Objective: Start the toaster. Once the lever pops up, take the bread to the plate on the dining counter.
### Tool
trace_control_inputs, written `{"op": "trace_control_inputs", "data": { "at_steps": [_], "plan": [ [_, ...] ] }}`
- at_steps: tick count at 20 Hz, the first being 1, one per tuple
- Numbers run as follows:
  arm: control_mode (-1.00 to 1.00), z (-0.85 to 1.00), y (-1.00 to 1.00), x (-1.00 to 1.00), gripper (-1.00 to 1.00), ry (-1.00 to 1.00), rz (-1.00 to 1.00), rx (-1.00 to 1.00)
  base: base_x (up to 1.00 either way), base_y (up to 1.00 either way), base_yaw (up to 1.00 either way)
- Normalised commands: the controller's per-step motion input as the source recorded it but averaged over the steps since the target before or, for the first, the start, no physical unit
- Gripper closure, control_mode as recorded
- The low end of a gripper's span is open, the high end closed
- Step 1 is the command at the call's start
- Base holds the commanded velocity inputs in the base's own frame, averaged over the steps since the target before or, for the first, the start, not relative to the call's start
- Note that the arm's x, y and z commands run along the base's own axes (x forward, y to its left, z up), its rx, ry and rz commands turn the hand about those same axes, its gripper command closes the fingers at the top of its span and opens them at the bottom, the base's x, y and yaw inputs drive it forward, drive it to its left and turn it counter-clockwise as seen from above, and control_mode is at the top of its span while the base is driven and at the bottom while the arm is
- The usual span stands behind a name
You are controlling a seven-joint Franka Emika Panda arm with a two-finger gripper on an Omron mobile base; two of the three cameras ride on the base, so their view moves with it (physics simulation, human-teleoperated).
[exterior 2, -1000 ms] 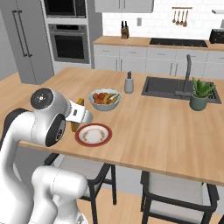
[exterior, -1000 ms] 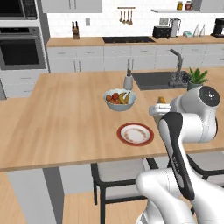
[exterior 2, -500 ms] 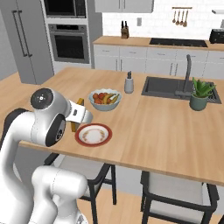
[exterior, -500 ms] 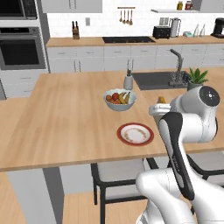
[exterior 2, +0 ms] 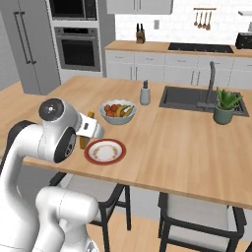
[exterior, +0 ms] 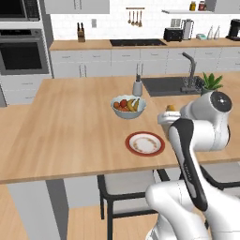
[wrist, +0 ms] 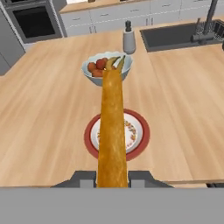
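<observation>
My gripper (wrist: 112,178) pinches the bread (wrist: 112,131) edge-on between its 2 fingers, above the dining counter (exterior: 70,126). The slice hangs over the plate (wrist: 142,142), which lies just in front of the fruit bowl (wrist: 94,70).

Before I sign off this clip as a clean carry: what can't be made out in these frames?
- Fingers' contact on the bread: hand view, the edge-on slice covers it.
- Bread in both base views: the arm covers all but a sliver.
- Toaster: left base view, too small to read its lever.
- Plate pattern: partly hidden by the bread in the hand view.
</observation>
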Motion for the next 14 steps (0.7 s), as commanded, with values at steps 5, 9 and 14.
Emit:
{"op": "trace_control_inputs", "data": {
  "at_steps": [5, 9, 14],
  "plan": [
    [-1.0, -0.04, 0.0, 0.22, 1.0, -0.02, 0.13, 0.18, 0.0, 0.0, 0.0],
    [-1.0, -0.07, 0.0, 0.08, 1.0, -0.04, 0.14, 0.2, 0.0, 0.0, 0.0],
    [-1.0, -0.15, 0.0, 0.19, 1.0, 0.04, 0.09, 0.17, 0.0, 0.0, 0.0]
  ]
}}
